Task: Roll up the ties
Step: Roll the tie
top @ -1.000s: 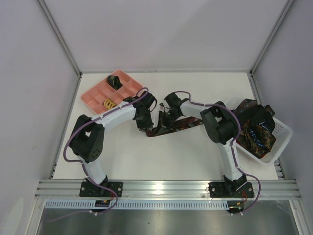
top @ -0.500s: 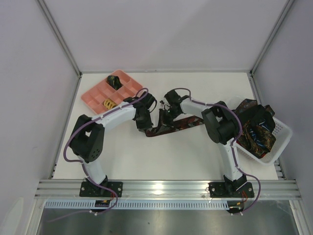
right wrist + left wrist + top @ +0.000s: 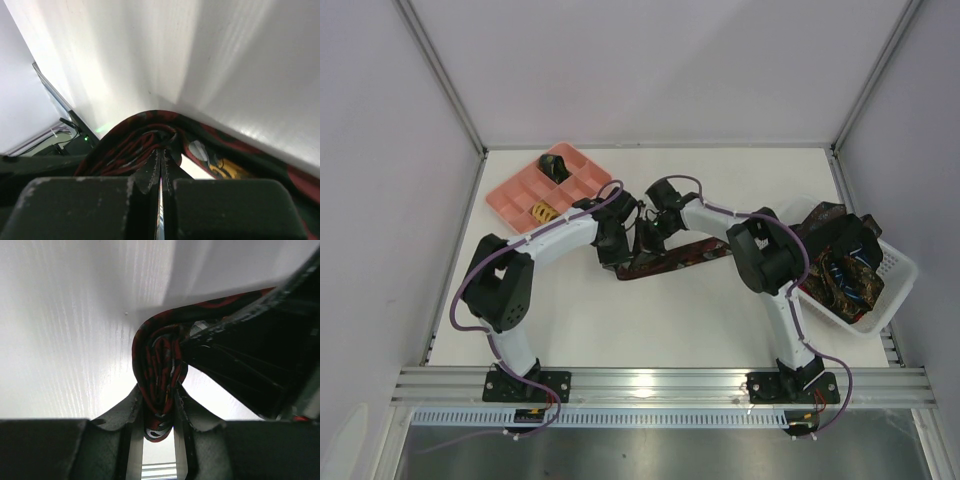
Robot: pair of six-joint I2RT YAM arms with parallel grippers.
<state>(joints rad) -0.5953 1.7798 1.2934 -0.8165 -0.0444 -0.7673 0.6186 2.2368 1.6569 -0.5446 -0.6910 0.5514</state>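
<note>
A dark tie (image 3: 685,255) with red patterning lies across the middle of the table, its left end bunched into a partial roll between the two grippers. My left gripper (image 3: 623,240) is shut on that roll; in the left wrist view the folded red-and-black tie (image 3: 157,355) is pinched between its fingertips (image 3: 159,396). My right gripper (image 3: 650,230) meets it from the right. In the right wrist view its jaws (image 3: 161,152) are shut tight, tips pushed into the curl of the tie (image 3: 127,145), which wraps over them.
A pink compartment tray (image 3: 515,195) at the back left holds a dark rolled tie (image 3: 555,165) and a yellow rolled one (image 3: 542,212). A white mesh basket (image 3: 895,275) at the right edge holds several loose ties (image 3: 840,260).
My right gripper has moved left and back, closer to the left gripper. The tie's free length has slid left with it. The left gripper has stayed put.
</note>
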